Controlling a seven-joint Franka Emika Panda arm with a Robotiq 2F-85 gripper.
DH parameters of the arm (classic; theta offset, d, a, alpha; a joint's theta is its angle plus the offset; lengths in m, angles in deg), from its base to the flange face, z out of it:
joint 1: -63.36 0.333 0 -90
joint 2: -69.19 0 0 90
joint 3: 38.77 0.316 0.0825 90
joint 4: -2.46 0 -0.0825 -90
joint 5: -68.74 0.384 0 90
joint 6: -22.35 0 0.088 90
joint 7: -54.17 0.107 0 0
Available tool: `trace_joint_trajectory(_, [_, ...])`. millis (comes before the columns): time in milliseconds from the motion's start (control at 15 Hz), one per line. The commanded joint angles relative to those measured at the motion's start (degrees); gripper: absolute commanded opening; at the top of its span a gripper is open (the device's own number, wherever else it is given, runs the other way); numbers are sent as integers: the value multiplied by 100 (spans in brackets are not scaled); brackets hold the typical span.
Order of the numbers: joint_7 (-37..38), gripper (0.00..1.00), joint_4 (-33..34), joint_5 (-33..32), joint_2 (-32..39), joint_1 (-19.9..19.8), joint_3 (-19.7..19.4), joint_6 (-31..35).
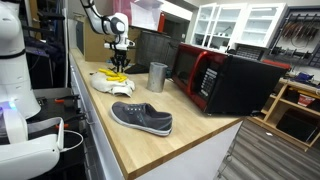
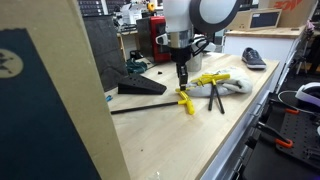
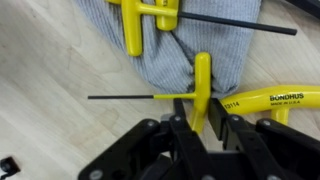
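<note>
The gripper (image 3: 203,118) straddles the yellow T-handle hex key (image 3: 202,80), fingers narrow on either side; whether they pinch it, I cannot tell. The key lies half on the gray cloth (image 3: 185,45), on the wooden counter (image 2: 160,140).

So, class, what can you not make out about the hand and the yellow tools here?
Whether the hand grips the yellow tool: its fingers hide the contact in the wrist view; too small in both exterior views.
Far end of the labelled tool: cut off by the wrist view's right edge.
Contents of the cup: hidden by its wall in an exterior view.
</note>
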Motion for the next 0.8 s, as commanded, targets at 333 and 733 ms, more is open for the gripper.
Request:
trace_joint_trajectory(333, [430, 99, 137, 480, 213, -77, -159, 59])
trace_joint_trajectory(733, [279, 43, 131, 901, 258, -119, -96, 160])
